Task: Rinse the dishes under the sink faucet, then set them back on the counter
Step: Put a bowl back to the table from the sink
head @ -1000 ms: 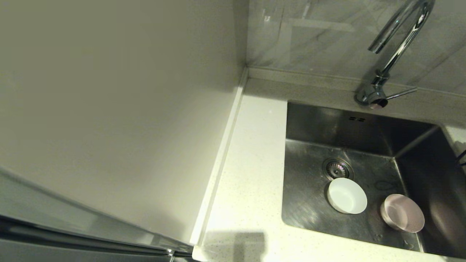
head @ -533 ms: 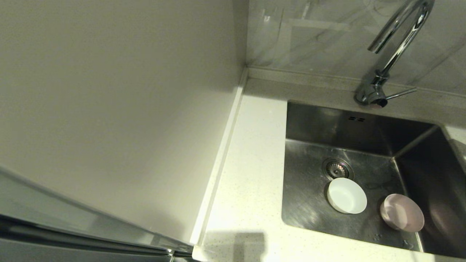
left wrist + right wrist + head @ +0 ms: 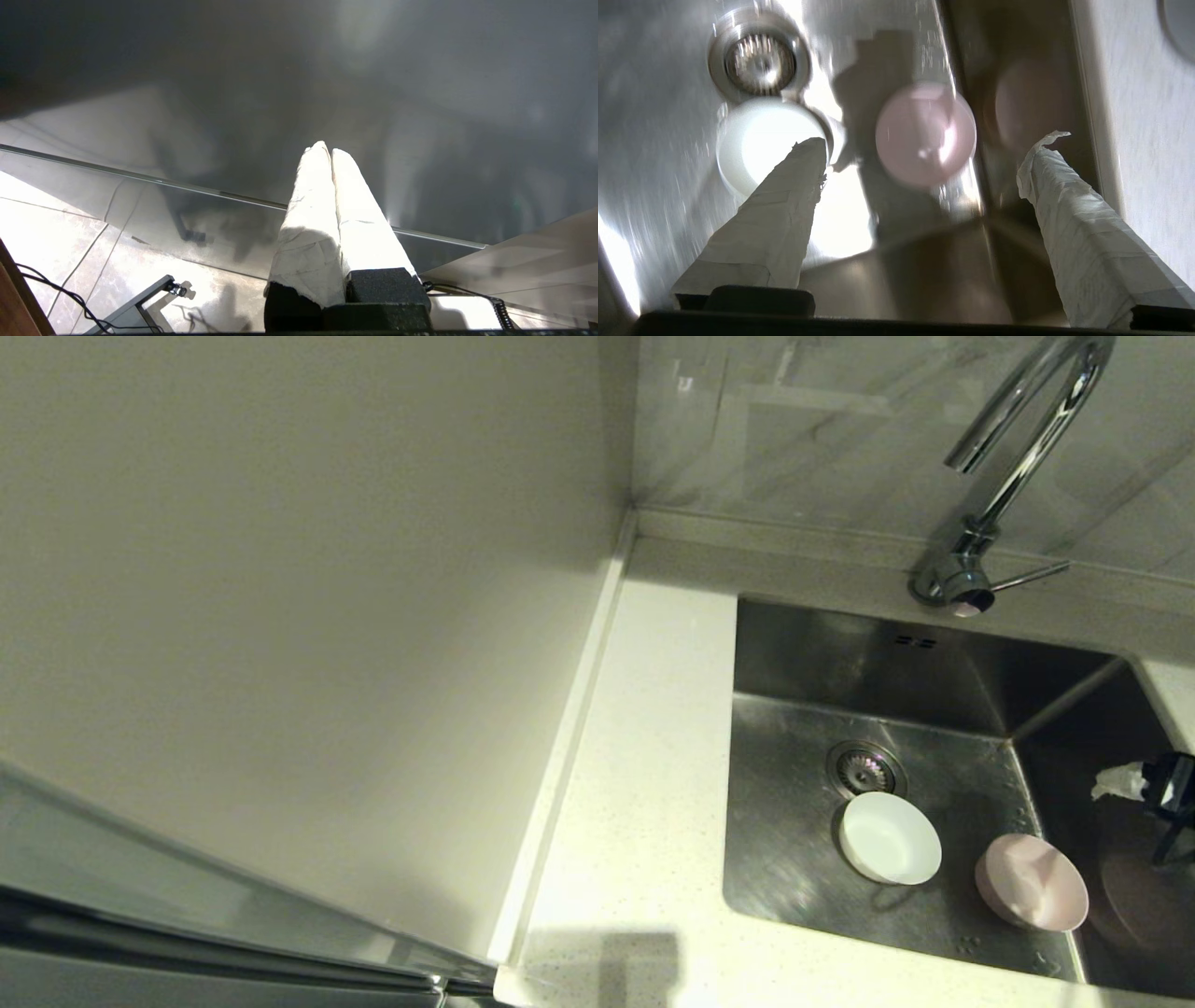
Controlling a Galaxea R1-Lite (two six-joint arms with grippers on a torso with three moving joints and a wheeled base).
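Two bowls sitting in the sink (image 3: pixel 803 859), white bowl (image 3: pixel 889 837) by the drain, pink bowl (image 3: pixel 1032 881) lying closest to the right gripper (image 3: pixel 920 154), hovering above with fingers spread wide and empty; left gripper (image 3: pixel 331 154) parked, pinched closed.

Left gripper (image 3: pixel 332 154): two tapered fingers wrapped in white tape, black bases.
Right gripper (image 3: pixel 924 144): likewise tape-wrapped, frayed tips, apparently black mounts.
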